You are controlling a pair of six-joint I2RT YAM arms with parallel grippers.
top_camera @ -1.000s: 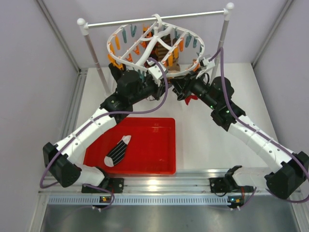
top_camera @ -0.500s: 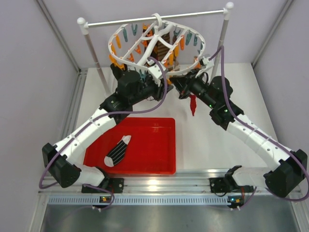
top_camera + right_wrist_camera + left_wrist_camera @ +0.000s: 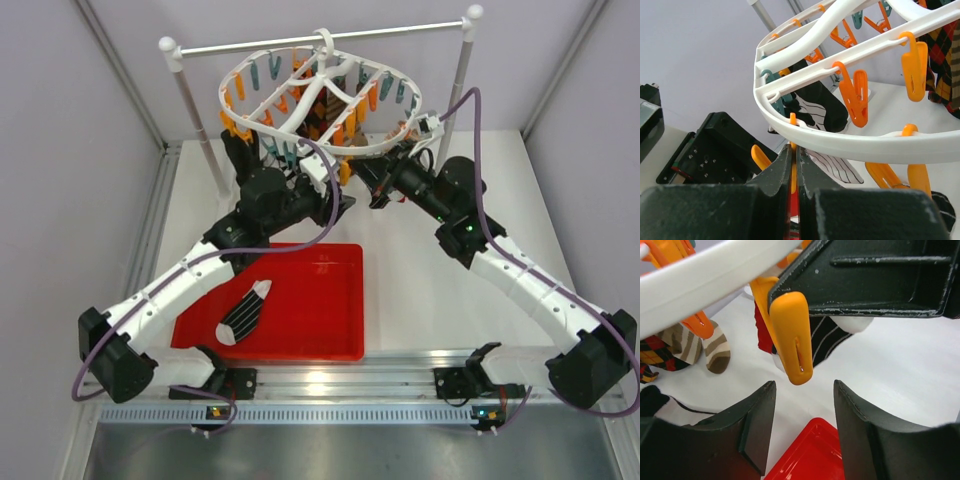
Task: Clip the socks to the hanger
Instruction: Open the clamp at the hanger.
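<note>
The white hanger [image 3: 322, 80] hangs from the rod, its orange and teal clips dangling. My right gripper [image 3: 380, 195] sits under its near rim [image 3: 865, 142]. The right gripper [image 3: 794, 147] is shut on the dark red sock [image 3: 794, 212], right at an orange clip. In the left wrist view that orange clip [image 3: 792, 340] hangs just above my open left gripper [image 3: 805, 385], with the dark red sock [image 3: 760, 332] behind it. A black striped sock [image 3: 827, 337] and a brown striped sock [image 3: 715, 347] hang clipped. Another black striped sock [image 3: 245, 312] lies in the tray.
The red tray [image 3: 310, 320] sits on the table in front of the left arm. The white rod [image 3: 380, 30] spans two posts [image 3: 195, 110] at the back. Grey walls close in both sides. An argyle sock [image 3: 940, 55] hangs on the hanger's far side.
My left gripper opened and drew back below the orange clip. My right gripper closed under the hanger's rim. The hanger swung slightly.
</note>
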